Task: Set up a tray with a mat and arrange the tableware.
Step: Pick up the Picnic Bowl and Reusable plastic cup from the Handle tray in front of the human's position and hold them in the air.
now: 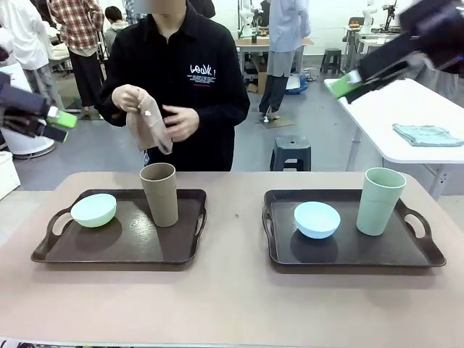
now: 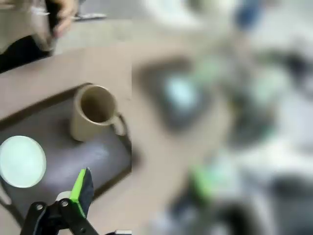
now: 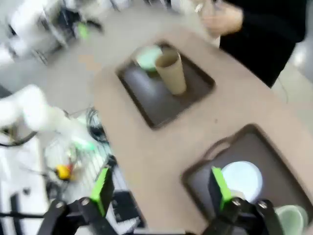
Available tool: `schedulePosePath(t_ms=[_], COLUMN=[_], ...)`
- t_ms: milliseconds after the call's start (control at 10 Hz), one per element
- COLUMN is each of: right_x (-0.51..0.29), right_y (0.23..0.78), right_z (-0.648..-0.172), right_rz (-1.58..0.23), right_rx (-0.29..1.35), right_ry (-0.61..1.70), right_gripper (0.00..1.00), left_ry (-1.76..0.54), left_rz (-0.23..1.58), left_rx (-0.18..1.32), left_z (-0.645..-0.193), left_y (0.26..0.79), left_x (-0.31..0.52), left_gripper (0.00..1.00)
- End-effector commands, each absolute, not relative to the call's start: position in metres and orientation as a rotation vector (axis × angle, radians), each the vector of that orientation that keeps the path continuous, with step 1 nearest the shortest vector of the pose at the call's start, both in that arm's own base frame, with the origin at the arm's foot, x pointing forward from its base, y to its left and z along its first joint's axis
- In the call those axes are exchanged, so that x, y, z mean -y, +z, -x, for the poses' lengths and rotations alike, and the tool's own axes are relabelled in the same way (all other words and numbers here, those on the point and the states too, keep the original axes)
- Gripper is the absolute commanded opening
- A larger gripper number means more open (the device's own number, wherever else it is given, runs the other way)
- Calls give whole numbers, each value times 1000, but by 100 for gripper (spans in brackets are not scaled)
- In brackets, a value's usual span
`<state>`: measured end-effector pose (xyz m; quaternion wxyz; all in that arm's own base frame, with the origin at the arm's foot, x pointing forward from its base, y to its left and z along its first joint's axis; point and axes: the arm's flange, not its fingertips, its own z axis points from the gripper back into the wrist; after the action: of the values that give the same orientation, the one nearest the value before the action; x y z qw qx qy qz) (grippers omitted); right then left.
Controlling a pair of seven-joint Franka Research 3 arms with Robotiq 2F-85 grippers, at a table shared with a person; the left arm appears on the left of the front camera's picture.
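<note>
Two trays sit side by side on the table (image 1: 232, 304), well apart, each carrying one bowl and one cup straight on its bare bottom. The left tray (image 1: 123, 243) has the mint bowl (image 1: 93, 209) near its outer handle and the tan cup (image 1: 159, 194) upright by its far edge. The right tray (image 1: 348, 250) has the blue bowl (image 1: 317, 219) toward the middle and the green cup (image 1: 380, 201) upright beside it. No mat lies in either tray. Across the table a person (image 1: 188, 80) holds a bunched tan cloth (image 1: 148, 123) at chest height, clear of the table; it is probably the mat, held up to be shaken out or handed over. The left gripper (image 1: 59, 125) hangs high at the left edge with its fingers spread and nothing between them. The right gripper (image 3: 160, 191) is raised above the right tray, jaws wide and empty. Both arms seem pulled back to leave the person room over the trays. The main obstacle is the tableware itself: bowl and cup stand on each tray bottom, so a mat cannot lie flat until they are lifted out. The tall cups look easiest to tip. Behind the person stands a dark stool (image 1: 291, 152), and a white side table (image 1: 406, 116) at right carries a teal cloth (image 1: 428, 135), out of the working area.
</note>
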<state>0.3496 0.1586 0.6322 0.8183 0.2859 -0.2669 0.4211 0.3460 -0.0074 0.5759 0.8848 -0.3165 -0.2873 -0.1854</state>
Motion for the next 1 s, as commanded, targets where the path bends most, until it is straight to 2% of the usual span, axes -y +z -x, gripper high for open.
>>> schedulePosePath(t_ms=[0, 100, 200, 300, 400, 700, 800, 900], right_x=[-225, -259, -284, -298, -284, -284, -294, -309], right_y=[577, 540, 511, 494, 524, 524, 513, 501], right_z=[-421, -445, -455, -457, -417, -417, -434, -451], right_rz=[-307, -267, -330, -566, -311, -311, -347, -544], right_rx=[548, 517, 485, 427, 498, 498, 503, 616], right_ry=[1041, 1144, 1226, 1246, 1196, 1196, 1216, 1445], right_gripper=[100, 100, 100, 100, 100, 100, 100, 100], left_ry=[-236, -183, -143, -99, -233, -233, -204, -216], left_rz=[389, 194, 74, -9, 214, 214, 154, 190], left_rx=[407, 339, 307, 290, 493, 493, 468, 365], left_z=[-390, -413, -428, -435, -411, -411, -421, -438], left_y=[573, 564, 554, 547, 559, 559, 555, 539], left_x=[26, 23, 21, 17, 28, 28, 28, 28], left_gripper=[100, 100, 100, 100, 100, 100, 100, 100])
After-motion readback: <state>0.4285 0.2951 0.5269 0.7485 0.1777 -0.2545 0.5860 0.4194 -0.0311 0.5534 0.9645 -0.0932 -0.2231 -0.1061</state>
